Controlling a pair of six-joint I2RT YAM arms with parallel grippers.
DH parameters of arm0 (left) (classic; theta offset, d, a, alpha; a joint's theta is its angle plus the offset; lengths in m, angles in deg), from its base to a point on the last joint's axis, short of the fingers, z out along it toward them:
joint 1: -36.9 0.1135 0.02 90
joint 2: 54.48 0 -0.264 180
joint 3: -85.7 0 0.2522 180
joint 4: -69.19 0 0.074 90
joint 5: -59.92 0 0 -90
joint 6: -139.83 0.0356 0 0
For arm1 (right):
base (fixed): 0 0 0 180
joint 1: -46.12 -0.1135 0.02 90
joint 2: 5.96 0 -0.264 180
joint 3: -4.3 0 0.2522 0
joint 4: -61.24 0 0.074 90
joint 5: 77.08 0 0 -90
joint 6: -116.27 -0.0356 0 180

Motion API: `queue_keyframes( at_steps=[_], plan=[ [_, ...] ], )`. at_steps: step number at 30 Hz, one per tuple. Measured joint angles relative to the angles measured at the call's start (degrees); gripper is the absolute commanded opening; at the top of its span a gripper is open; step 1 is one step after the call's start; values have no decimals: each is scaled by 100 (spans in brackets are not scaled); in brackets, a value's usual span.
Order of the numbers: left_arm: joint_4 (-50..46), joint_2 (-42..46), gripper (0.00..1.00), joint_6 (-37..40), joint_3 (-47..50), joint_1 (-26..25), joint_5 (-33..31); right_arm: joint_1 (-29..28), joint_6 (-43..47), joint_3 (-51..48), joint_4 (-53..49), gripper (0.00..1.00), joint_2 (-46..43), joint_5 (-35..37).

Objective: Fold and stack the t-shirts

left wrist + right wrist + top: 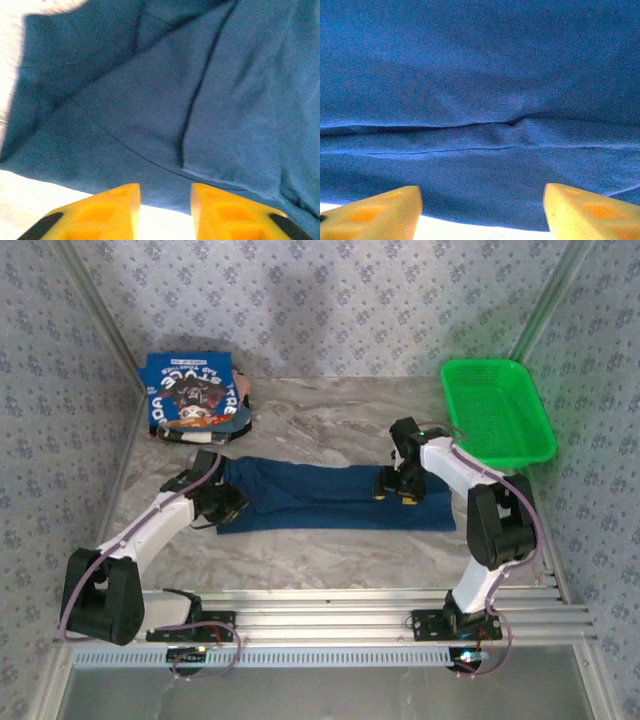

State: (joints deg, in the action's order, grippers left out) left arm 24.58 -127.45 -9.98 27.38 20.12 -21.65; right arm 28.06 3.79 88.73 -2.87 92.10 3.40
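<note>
The bench (pixel 330 425) carried several shirts. The navy shirt (pixel 320 498) lay across the middle as one long folded strip, running from the left tool (pixel 232 505) to just past the right tool (pixel 396 497). The printed shirt (pixel 192 395) sat folded in the far left corner, well apart from both tools. Its lettering was too small to read, and a dark edge poked out beneath it that I couldn't identify. One green basket (pixel 482 364) stood at the far right. Both tools were low at the strip, cloth edge just ahead of their tips. The left one's fingers (pixel 100 212) stood moderately apart, the right one's wide, and neither had hold of anything.
</note>
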Motion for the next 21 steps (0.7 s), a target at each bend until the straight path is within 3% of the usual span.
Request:
queue_keyframes(
  at_steps=[3,6,21],
  plan=[
    [179,-50,49,-260,37,-151,146,-24,197,-46,125,89,-310,-114],
    [417,-214,52,-446,131,-238,236,-44,365,-155,308,90,-721,-286],
    [1445,-911,51,-994,424,-291,382,-234,802,-669,629,91,-1657,-444]
  ],
)
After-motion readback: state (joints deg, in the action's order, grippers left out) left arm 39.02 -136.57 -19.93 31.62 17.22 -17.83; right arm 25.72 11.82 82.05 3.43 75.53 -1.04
